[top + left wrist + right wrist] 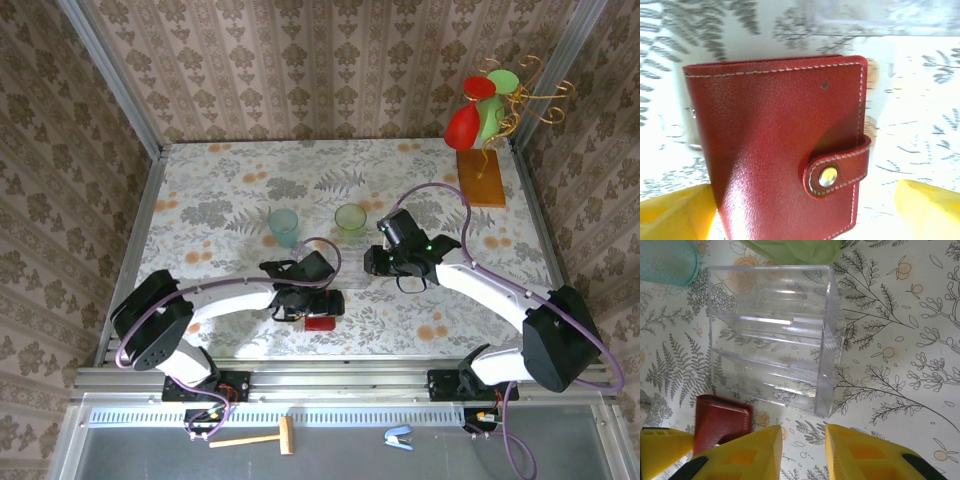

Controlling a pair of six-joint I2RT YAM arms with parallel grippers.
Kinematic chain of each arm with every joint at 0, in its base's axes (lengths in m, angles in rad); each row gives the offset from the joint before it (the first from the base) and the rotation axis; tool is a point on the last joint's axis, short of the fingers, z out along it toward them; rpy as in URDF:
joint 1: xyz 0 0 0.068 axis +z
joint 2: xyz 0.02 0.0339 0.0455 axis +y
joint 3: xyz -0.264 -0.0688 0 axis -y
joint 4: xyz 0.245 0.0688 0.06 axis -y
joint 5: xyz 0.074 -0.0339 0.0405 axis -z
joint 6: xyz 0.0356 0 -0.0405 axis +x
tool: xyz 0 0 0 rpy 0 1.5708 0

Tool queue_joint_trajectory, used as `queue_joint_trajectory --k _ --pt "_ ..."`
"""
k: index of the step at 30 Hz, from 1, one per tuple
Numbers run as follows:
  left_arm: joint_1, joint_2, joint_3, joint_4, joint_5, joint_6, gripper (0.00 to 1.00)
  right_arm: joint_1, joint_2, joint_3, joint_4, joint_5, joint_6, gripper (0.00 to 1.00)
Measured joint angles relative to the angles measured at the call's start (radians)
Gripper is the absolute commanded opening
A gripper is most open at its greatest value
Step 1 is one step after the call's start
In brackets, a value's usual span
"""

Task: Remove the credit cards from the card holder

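The card holder (775, 145) lay closed on the floral worktop (900, 340), near the front edge and a little left of centre. Its dark-red cover faced up, and its tab (837, 170) was wrapped round the edge and snapped shut with a metal stud. With the cover shut, the inside was hidden, so what it held could not be told.

The left claw (802, 184) hung right above the card holder with its yellow fingers (675, 212) spread wide apart. One finger stood on each side of the holder's near end. The left finger was just beside the leather, though whether it touched could not be told. The other was well clear of the holder, and nothing was gripped.

Just beyond the holder stood a clear plastic box (772, 335), very close to the holder's corner. Through its walls showed its own stepped ledges and the printed leaves of the worktop beneath.

Behind the box were two cups, a teal cup (665, 260) to the left and a green cup (790, 247) to the right. Their contents could not be made out.

The right claw (802, 432) hovered at the right side of the box. Its fingers were drawn close, with a narrow gap between them, and held nothing.
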Motion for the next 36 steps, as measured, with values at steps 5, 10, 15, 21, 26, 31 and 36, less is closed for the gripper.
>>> queue_joint_trajectory --k 5,10,15,21,26,31,36 --pt "0.037 -0.074 -0.052 0.041 0.040 0.001 0.92 0.020 0.000 0.000 -0.011 -0.007 0.038 0.30" --pt "0.136 -0.205 -0.116 0.055 0.068 0.014 0.89 0.091 0.000 0.000 -0.026 -0.006 0.087 0.27" --pt "0.253 -0.299 -0.190 0.116 0.137 0.046 0.71 0.185 0.034 0.027 -0.054 0.005 0.121 0.24" --pt "0.346 -0.316 -0.284 0.241 0.257 0.050 0.64 0.283 0.161 0.115 -0.111 0.024 0.120 0.26" --pt "0.413 -0.317 -0.321 0.309 0.330 0.053 0.61 0.328 0.220 0.181 -0.128 0.013 -0.089 0.26" --pt "0.452 -0.319 -0.344 0.367 0.379 0.053 0.60 0.329 0.221 0.184 -0.122 -0.010 -0.422 0.30" --pt "0.479 -0.332 -0.367 0.394 0.397 0.053 0.60 0.329 0.220 0.166 -0.126 -0.045 -0.779 0.33"
